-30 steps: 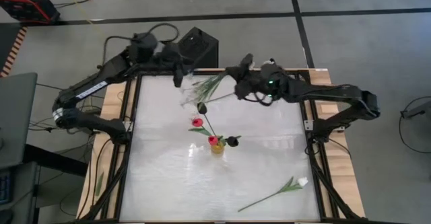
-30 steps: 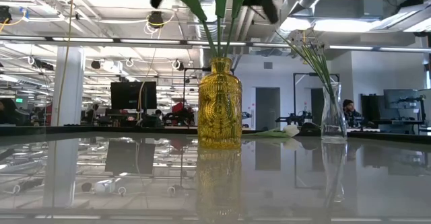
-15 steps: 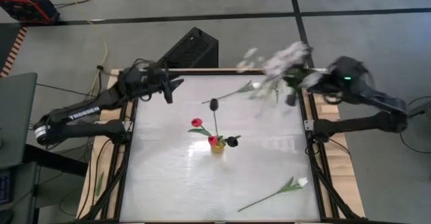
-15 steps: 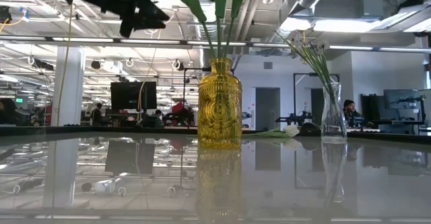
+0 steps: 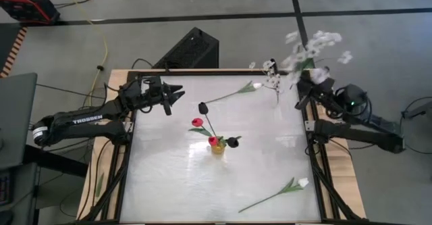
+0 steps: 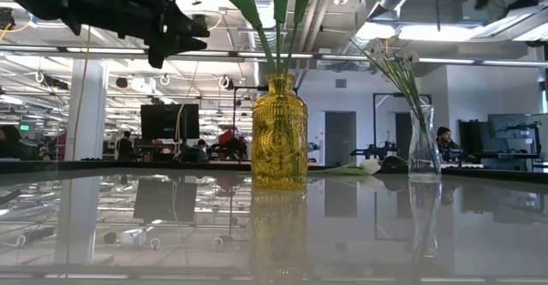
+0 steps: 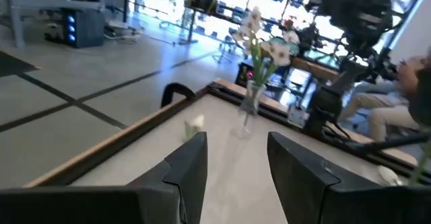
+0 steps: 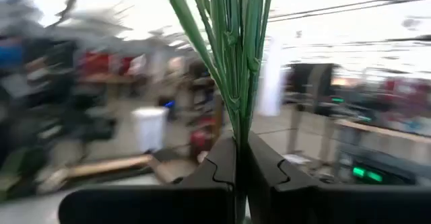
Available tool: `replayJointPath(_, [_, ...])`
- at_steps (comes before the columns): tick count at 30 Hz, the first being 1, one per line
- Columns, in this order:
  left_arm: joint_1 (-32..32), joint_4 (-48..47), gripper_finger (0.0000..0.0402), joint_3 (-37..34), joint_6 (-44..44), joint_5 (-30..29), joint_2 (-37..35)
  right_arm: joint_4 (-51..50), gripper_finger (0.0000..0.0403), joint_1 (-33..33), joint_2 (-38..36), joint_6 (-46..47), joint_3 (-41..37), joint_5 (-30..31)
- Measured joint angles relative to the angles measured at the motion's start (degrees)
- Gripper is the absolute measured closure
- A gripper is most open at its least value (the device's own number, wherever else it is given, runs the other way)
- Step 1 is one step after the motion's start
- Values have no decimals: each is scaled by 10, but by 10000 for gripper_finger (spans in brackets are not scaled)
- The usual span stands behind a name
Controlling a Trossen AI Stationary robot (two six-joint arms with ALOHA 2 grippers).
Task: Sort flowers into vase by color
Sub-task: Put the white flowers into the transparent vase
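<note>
High view: right pincer (image 5: 305, 82) sits at the worktop's (image 5: 162, 178) far right edge, clamped on a spray of white blossoms (image 5: 312, 49). Left pincer (image 5: 177, 93) hovers at the far left, empty. The yellow vase (image 5: 217, 146) holds 2 red tulips and 2 dark ones. 2 white tulips lie loose.

Low view: clear vase (image 6: 423, 148) holds white sprigs.

Left wrist view: fingers (image 7: 194, 160) apart.

Right wrist view: fingers (image 8: 219, 167) together on green stems (image 8: 236, 56).

Advice: carry the stems upright and lower them into the clear vase slowly.

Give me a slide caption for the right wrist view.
Right gripper shut on a bunch of green flower stems.
</note>
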Motion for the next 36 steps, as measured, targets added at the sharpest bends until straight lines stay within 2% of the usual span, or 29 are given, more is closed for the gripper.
replayJointPath(3, [-14,0,260,0,0,0,0,65,369,-23,-45,35,-65,37])
replayJointPath(6, [-24,0,260,0,5,0,0,126,369,-50,-70,77,-126,40])
replayJointPath(15, [-41,0,260,0,8,-9,0,219,369,-126,-63,124,-239,49])
replayJointPath(26, [-48,-4,260,0,9,-30,0,245,369,-172,-44,199,-284,36])
replayJointPath(36, [-57,-4,260,0,4,-39,0,337,369,-179,19,187,-284,36])
